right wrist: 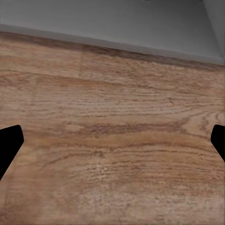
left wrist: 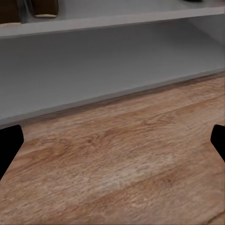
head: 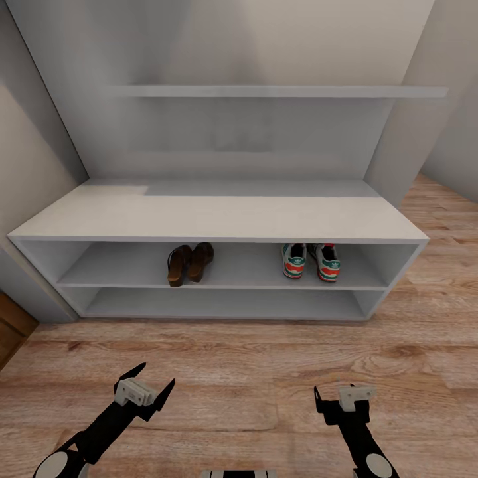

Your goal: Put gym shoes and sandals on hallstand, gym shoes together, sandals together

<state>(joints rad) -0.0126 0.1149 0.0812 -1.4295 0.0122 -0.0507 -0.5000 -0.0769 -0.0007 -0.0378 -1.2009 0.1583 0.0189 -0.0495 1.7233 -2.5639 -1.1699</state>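
four shoes [head: 249, 262] on hallstand shelf [head: 133, 269]

Ahead of the left gripper [left wrist: 112, 140], the sandals [left wrist: 35, 7] are cut off at the left wrist picture's edge, heels alone showing. In the head view, the hallstand's [head: 219, 212] top hides the toes of the gym shoes [head: 311, 260].

The hallstand's [head: 219, 219] upper shelf holds the sandals [head: 189, 262] left of centre and the gym shoes [head: 311, 260] right of centre, with open room between and beside them. The shelf below lies open along its length, as does the corridor floor [head: 239, 372] in front.
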